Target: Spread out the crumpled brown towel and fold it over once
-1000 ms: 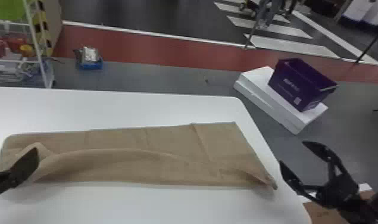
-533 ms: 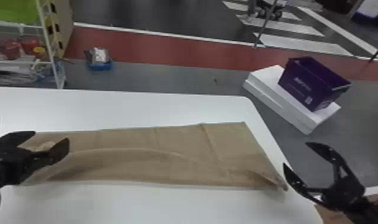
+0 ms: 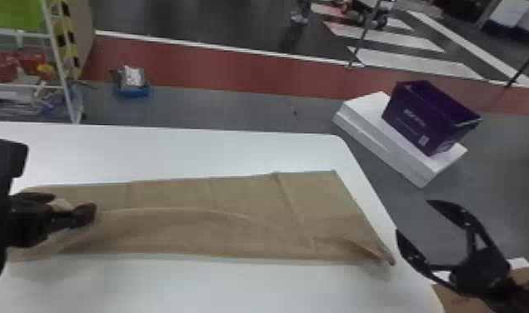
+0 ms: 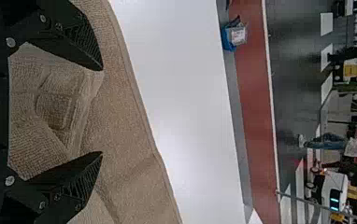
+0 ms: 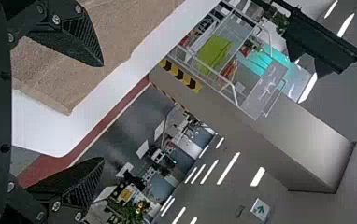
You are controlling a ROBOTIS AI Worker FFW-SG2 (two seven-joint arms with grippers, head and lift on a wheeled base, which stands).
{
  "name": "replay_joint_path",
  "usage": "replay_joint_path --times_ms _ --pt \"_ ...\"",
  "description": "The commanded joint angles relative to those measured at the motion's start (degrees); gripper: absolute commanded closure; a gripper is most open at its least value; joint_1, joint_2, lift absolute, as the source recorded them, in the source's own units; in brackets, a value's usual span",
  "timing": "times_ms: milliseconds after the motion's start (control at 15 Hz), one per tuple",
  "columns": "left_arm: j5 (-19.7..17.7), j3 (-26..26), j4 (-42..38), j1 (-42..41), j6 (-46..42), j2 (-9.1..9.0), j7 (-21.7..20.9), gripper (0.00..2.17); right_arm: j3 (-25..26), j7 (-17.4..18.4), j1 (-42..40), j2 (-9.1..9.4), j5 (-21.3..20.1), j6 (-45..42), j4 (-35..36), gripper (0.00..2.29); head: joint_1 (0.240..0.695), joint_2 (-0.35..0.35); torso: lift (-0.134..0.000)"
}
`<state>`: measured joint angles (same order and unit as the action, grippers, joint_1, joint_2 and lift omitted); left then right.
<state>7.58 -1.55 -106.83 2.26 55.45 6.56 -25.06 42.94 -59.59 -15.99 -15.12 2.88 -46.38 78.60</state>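
Towel (image 3: 242, 191): bunched between wide-parted jaws of my left gripper (image 4: 102, 111), ungripped | right gripper (image 5: 103, 112): jaws wide, empty, beside towel's other end | step, likely: straightening | next: left pinch, draw flat

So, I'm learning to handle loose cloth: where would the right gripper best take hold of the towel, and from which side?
Probably by the towel's near right corner, coming in from the right. That corner juts toward the right gripper, and a raised ridge runs into it, which should give the open fingers something to close on.
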Motion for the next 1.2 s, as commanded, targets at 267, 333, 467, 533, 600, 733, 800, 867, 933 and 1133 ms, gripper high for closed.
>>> replay_joint_path --times_ms 267,333,467,533,600,733,800,867,933,1133 --pt "1.9 0.1 3.0 2.3 0.4 -0.14 0.4 0.3 -1.2 0.0 0.1 -0.09 0.1 -1.3 0.0 0.2 0.695 -0.291 -0.123" --pt "1.9 0.1 3.1 2.8 0.6 -0.14 0.5 0.3 -1.1 0.0 0.1 -0.09 0.1 -1.5 0.0 0.2 0.695 -0.286 -0.123" --pt "2.6 -0.4 4.5 4.5 5.2 -0.14 0.5 0.33 -1.0 0.0 0.0 -0.26 0.1 -2.0 -0.1 0.2 0.695 -0.277 -0.123" --pt "3.4 -0.5 4.7 4.7 5.5 -0.14 0.5 0.33 -1.0 0.0 0.0 -0.35 0.1 -2.7 -0.4 0.2 0.695 -0.276 -0.123" --pt "3.8 -0.5 4.7 4.7 5.5 -0.14 0.5 0.43 -1.0 0.0 0.0 -0.53 0.1 -3.0 -0.6 0.2 0.695 -0.274 -0.123" --pt "3.9 -0.4 4.7 4.7 7.1 -0.14 0.5 0.51 -1.0 0.0 0.0 -0.88 0.2 -3.4 -1.0 0.2 0.695 -0.271 -0.123" --pt "3.8 -0.2 4.6 4.5 7.1 -0.14 0.5 0.51 -1.1 0.0 0.0 -0.97 0.2 -3.4 -1.0 0.2 0.695 -0.271 -0.123" --pt "3.8 0.1 4.3 4.1 6.9 -0.14 0.5 0.51 -1.1 0.0 0.0 -0.97 0.2 -3.4 -1.0 0.2 0.695 -0.269 -0.123" --pt "3.6 0.6 4.0 3.5 6.9 -0.14 0.4 0.52 -1.2 0.0 0.0 -0.97 0.2 -3.4 -1.0 0.2 0.695 -0.269 -0.123" --pt "3.1 1.3 2.7 2.5 5.7 -0.14 0.5 0.7 -1.4 0.0 0.0 -0.97 0.2 -3.4 -1.1 0.2 0.695 -0.265 -0.123"
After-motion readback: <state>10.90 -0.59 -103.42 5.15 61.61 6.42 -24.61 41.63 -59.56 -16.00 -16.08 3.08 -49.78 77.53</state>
